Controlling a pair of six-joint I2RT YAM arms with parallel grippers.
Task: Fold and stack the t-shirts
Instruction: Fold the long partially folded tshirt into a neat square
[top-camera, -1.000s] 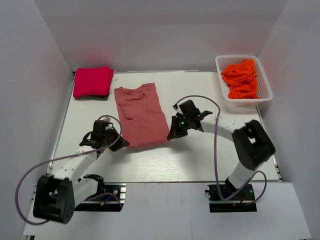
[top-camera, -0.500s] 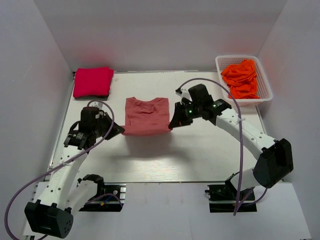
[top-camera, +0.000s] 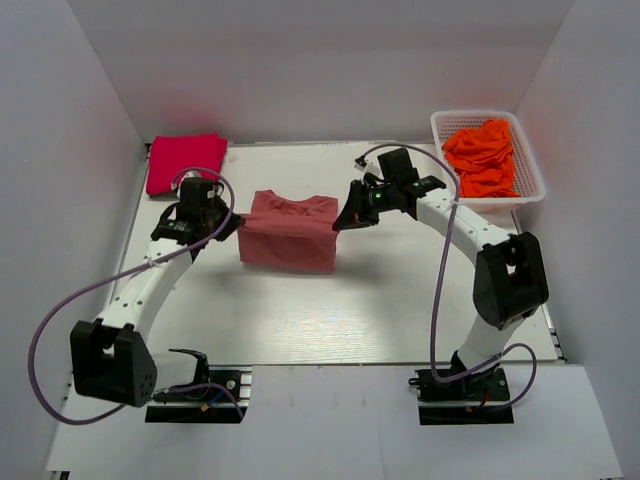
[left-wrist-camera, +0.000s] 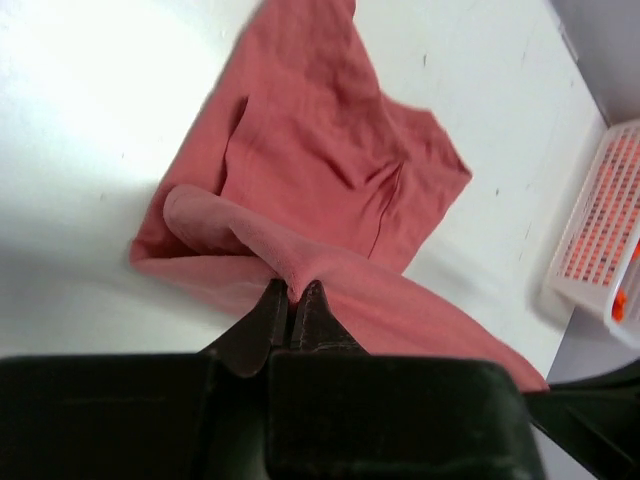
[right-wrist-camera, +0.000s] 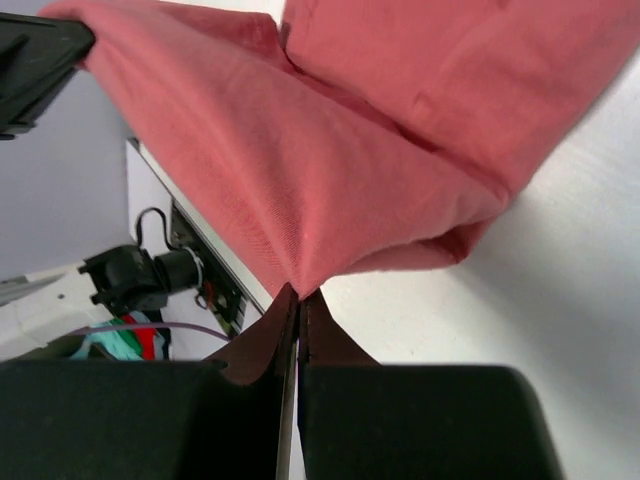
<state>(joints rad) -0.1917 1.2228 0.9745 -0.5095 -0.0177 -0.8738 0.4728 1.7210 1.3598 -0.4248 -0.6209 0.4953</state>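
The salmon-pink t-shirt (top-camera: 290, 238) hangs doubled over, pinched by left claw (top-camera: 238, 226) and right claw (top-camera: 343, 222).

This is a robotics lab test cell. Plain white panel walls (top-camera: 320, 60) box in a white tabletop (top-camera: 330, 320) at nine, twelve and three o'clock. A left arm (top-camera: 140, 290) and right arm (top-camera: 470, 235) stand on black base plates (top-camera: 195, 410) at six o'clock, trailing loose purple cables (top-camera: 30, 358). A white plastic basket (top-camera: 475, 113) sits at two o'clock.
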